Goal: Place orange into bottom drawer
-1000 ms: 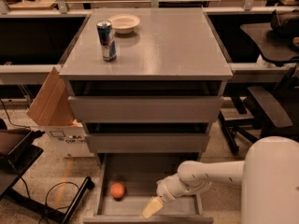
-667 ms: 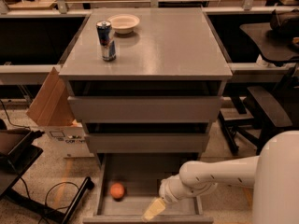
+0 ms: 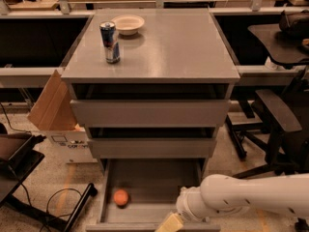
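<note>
We see the gripper (image 3: 169,223) at the front edge of the open bottom drawer (image 3: 154,180). It is mostly cut off by the frame's lower border, so we cannot tell whether it is released or clenched. The orange (image 3: 120,197) lies on the drawer floor, left of the gripper and a little behind it, not touching it. The white arm (image 3: 241,197) hides the drawer's right front corner. A can (image 3: 110,41) and bowl (image 3: 128,24) stand far beyond the gripper.

White arm (image 3: 256,199) is extending in from the right, wrist (image 3: 191,205) bending downward. Gripper (image 3: 169,224) is hanging well below the front edge of the tabletop (image 3: 169,47), just right of its midpoint, pointing down-left.
</note>
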Motion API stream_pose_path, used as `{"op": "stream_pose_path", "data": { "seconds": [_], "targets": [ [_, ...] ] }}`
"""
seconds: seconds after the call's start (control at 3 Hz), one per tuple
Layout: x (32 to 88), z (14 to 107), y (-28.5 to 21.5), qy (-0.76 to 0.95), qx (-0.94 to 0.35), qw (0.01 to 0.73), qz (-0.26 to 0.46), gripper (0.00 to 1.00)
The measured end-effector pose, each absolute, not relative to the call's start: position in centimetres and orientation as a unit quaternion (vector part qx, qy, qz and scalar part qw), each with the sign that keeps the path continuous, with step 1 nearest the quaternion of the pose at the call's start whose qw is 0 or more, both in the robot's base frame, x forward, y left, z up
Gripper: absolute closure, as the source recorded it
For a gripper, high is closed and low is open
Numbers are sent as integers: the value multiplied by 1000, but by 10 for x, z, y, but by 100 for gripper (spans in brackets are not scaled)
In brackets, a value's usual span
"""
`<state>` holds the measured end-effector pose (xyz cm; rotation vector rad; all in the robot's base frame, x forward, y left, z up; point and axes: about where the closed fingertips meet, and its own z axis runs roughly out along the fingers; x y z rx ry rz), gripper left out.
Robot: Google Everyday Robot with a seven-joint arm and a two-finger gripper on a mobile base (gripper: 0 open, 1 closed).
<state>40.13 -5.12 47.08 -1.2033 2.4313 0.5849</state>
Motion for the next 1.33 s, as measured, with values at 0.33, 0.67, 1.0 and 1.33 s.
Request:
{"op": "stream_pose_path", "data": {
  "seconds": [0.33,0.67,1.0,1.33],
  "targets": [
    [390,517,-73,867,-414,208,186,0],
    [390,549,-92,877,-399,211,164,0],
    [399,569,-102,891,-390,186,139,0],
    [404,570,-92,900,-372,176,143,0]
  ]
}}
